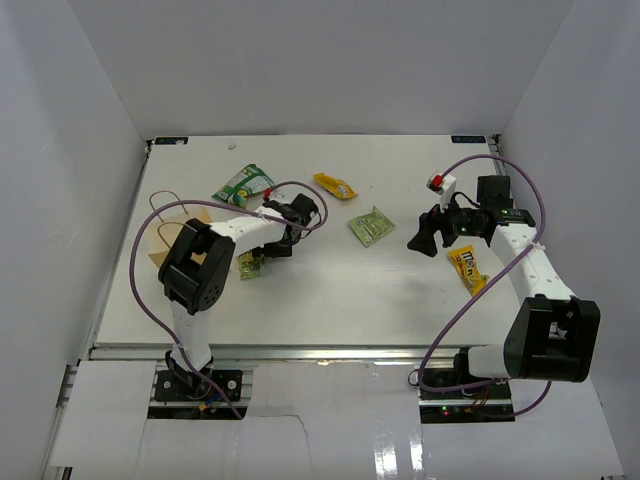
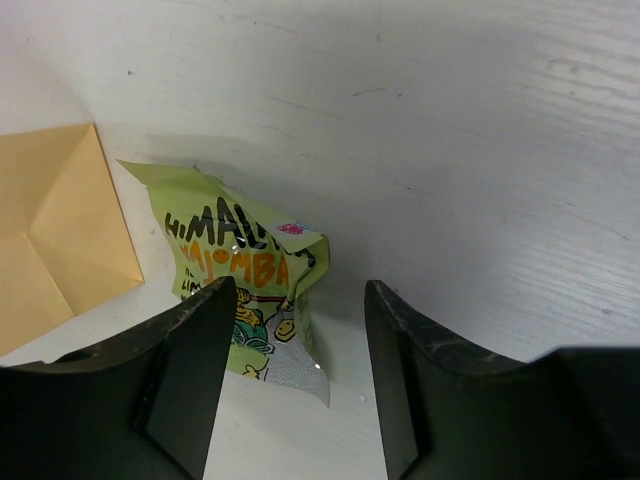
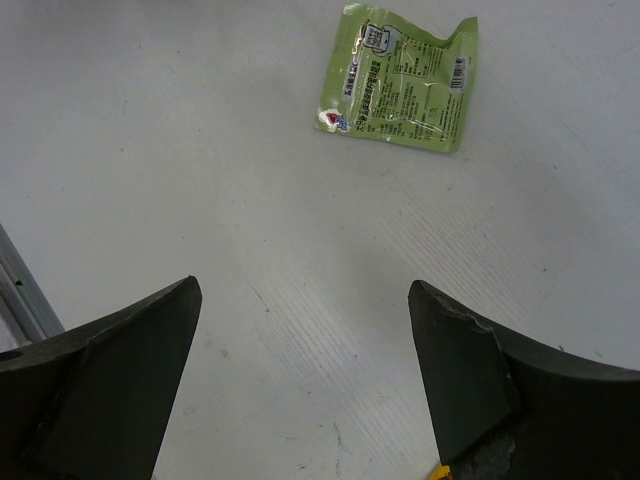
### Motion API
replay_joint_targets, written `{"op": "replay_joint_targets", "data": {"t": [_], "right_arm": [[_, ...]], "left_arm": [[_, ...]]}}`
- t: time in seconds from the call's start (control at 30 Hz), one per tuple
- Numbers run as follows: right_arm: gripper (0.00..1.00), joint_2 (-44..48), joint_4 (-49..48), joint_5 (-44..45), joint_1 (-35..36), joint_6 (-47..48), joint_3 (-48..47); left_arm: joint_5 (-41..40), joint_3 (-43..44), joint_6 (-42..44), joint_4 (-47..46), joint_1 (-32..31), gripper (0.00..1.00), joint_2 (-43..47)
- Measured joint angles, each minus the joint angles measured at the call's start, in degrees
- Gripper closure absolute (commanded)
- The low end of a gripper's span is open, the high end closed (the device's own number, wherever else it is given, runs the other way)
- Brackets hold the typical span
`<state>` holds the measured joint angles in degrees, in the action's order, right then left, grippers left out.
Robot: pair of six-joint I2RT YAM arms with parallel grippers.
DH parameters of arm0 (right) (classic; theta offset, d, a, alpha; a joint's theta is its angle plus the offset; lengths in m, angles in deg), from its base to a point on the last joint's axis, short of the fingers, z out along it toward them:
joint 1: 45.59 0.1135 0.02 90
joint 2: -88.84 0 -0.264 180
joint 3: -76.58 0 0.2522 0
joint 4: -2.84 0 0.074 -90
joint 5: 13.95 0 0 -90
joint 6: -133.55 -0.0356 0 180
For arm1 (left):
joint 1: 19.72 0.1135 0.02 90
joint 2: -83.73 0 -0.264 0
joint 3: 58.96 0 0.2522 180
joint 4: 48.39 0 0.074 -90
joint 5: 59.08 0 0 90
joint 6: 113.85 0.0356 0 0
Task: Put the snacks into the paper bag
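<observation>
1. Black fingers of the left pincer stand apart, low over the white table. A small green crinkled foil packet lies partly in the gap and partly behind the left finger, not clamped.
2. At that packet's 9 o'clock, just beside it, is the tan-brown kraft paper bag with thin loop handles. It sits at the table's 9 o'clock.
3. The right pincer hangs over the table with its fingers wide apart, holding nothing. A pale green square packet lies flat at its 9 o'clock, well apart from it.
4. A green-and-white packet lies at the table's 11 o'clock and an orange-yellow wrapper at 12 o'clock.
5. A yellow M&M's pack lies at 4 o'clock, beside the right forearm.
</observation>
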<state>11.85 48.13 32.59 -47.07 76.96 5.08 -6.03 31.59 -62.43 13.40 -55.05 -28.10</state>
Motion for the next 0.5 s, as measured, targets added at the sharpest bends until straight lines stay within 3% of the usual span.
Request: {"op": "replay_joint_targets", "data": {"t": [0.13,0.3,0.5], "right_arm": [[0.10,0.0,0.0,0.0,0.0,0.0,0.0],[0.10,-0.2,0.0,0.0,0.0,-0.1,0.0],[0.10,-0.3,0.0,-0.1,-0.1,-0.3,0.0]], "left_arm": [[-0.4,-1.8,0.0,-1.0,0.4,0.40,0.4],[-1.0,-4.5,-0.2,-3.1,0.4,0.70,1.3],[-1.7,-7.5,0.7,-3.9,0.6,0.86,3.1]]}}
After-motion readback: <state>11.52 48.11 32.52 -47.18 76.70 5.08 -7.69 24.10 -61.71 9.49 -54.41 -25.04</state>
